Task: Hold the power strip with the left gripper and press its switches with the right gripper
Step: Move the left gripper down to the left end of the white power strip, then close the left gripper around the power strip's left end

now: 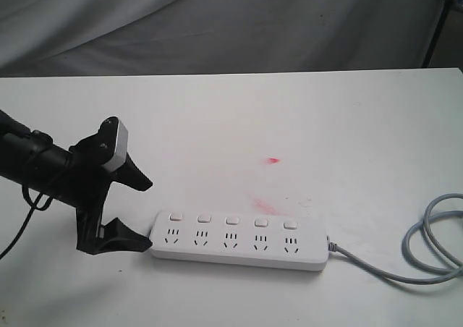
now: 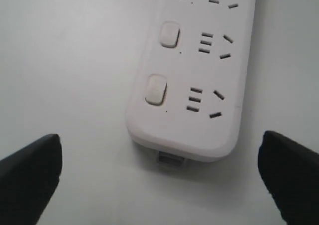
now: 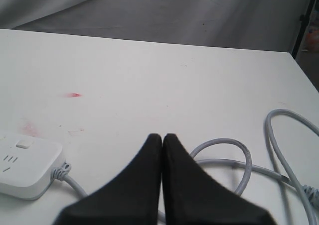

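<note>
table [image 1: 304,117], strip [image 1: 239,240] well off far edge; left gripper [image 1: 148,215] spread, right gripper [image 3: 162,138] clenched empty; unheld strip may skid when pressed.

Found on the surface [image 1: 304,117], toward the near edge: power strip [image 1: 239,249], lying flat, lengthwise left to right. Along its rear edge, a row of switches [image 1: 232,219], one behind each socket group. From its right end, cord [image 1: 376,268], running right and looping back near the surface's right edge. At its left end, left pincer [image 1: 150,215], one finger before and one behind that end, touching neither in the left wrist view. Behind the strip, two marks [image 1: 273,160] on the surface. Near the cord loops, right pincer [image 3: 162,138], apart from the strip.
</note>
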